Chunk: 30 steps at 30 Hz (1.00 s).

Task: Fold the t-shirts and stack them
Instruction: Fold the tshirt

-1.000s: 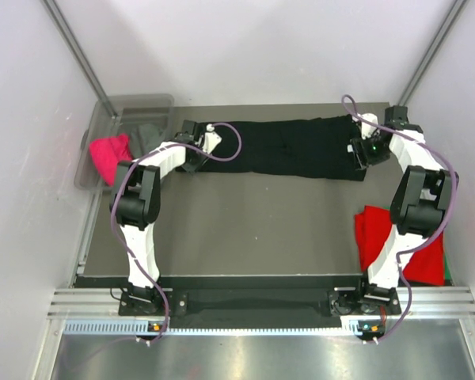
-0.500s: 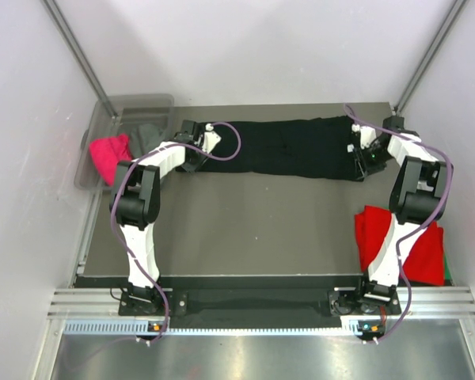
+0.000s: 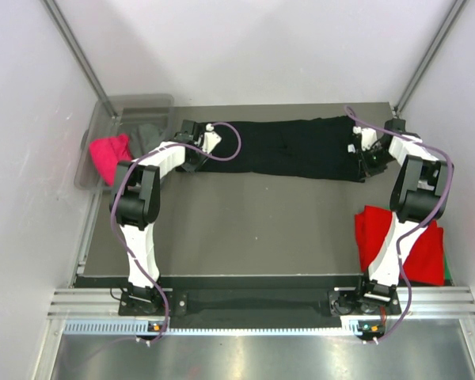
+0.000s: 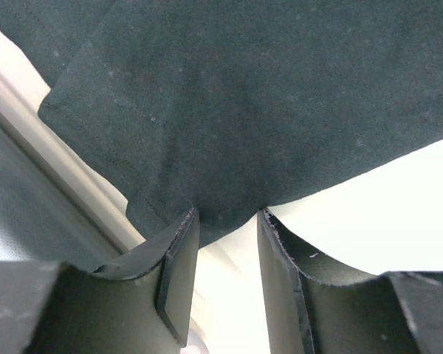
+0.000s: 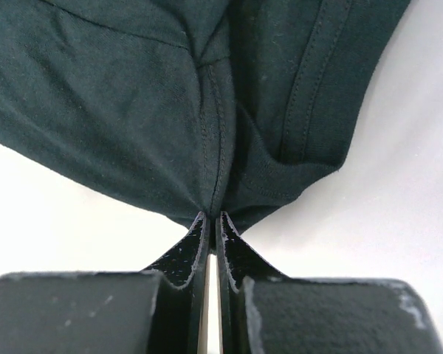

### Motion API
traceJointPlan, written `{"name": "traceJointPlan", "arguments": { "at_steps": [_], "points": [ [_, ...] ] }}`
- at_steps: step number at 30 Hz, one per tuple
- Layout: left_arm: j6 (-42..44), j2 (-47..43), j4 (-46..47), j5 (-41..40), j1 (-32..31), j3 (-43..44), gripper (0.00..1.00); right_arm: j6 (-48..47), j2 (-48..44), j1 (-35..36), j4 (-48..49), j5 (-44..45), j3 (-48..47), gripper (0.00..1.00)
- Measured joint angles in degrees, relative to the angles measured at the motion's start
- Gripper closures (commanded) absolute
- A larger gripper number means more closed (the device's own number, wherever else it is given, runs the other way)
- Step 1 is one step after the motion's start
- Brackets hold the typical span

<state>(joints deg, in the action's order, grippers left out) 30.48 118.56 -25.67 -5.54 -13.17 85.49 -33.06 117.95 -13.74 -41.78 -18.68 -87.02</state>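
Dark bench [image 3: 245,229], white walls. Right claw [image 5: 210,215] is clenched on the right end of the black t-shirt [image 3: 301,146]. Left claw [image 4: 227,214] is still part open at its left end. Shirt lies as a band along the far edge, long axis left-right, spanning claw to claw. My read: next fold pulls nearward, both arms equally placed.

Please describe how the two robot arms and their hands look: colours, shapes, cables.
The left arm and the right arm have white links with black joints. A purple cable loops along each. The left hand and the right hand end in two flat black fingers, slightly scuffed.
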Motion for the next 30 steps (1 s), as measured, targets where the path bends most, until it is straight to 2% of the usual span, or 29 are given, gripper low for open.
{"name": "traceJointPlan", "arguments": {
  "at_steps": [7, 8, 10, 20, 23, 26, 30],
  "points": [
    [5.38, -2.10, -0.81, 2.32, 0.00, -2.54, 0.54, 0.11, -0.02, -0.68, 0.04, 0.94, -0.04, 0.98],
    [6.43, -2.91, -0.98, 2.64, 0.00, -3.65, 0.45, 0.22, 0.00, -0.72, 0.04, 1.20, -0.09, 0.99],
    [8.15, -4.42, -1.33, 2.78, 0.00, -5.27, 0.33, 0.37, 0.00, -0.81, 0.11, 1.66, -0.11, 0.98],
    [12.31, -5.53, -0.72, 2.08, -0.11, -6.71, 0.33, 1.42, 0.00, -1.07, 0.35, 2.40, -0.13, 0.96],
    [13.20, -5.51, -0.57, 1.44, -0.15, -6.62, 0.35, 1.62, 0.00, -1.07, 0.37, 2.40, -0.13, 0.96],
    [13.88, -3.91, -1.27, 1.18, -0.15, -4.50, 0.42, 1.70, 0.00, -1.07, 0.37, 2.40, -0.13, 0.96],
    [14.69, 1.36, -2.93, 1.11, -0.13, 2.47, 0.63, 1.75, 0.00, -1.07, 0.39, 2.40, -0.13, 0.95]
  ]
}}
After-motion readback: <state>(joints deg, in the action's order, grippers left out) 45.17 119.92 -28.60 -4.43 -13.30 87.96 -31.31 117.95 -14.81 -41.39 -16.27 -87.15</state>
